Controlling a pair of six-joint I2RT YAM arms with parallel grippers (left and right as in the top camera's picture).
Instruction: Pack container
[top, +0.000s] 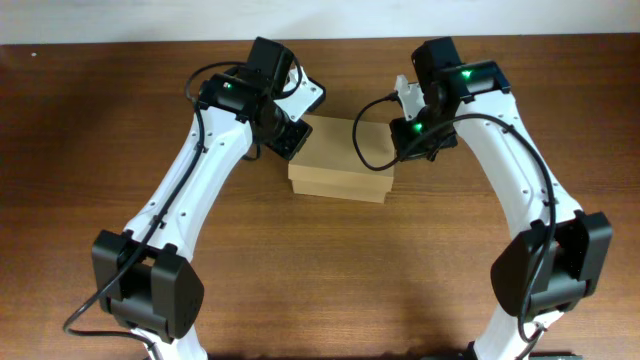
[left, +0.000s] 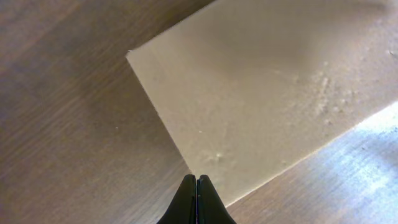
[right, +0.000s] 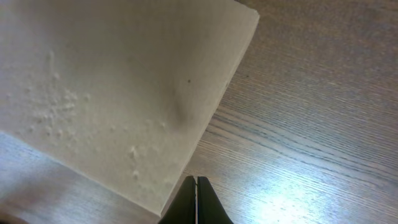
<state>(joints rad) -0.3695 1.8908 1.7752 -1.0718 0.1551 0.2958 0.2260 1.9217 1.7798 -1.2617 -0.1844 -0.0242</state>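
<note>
Both tools clenched, empty. Left tool (left: 197, 188) and right tool (right: 196, 186) hover over opposite ends of the container (top: 340, 162), which sits closed mid-counter (top: 300, 285) between the arms.

No readable text anywhere (the container (top: 340, 165) is plain cardboard).

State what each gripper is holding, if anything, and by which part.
Nothing is held. The left gripper and right gripper are both shut, fingers together with nothing between them, tips at opposite ends of the closed container.
</note>
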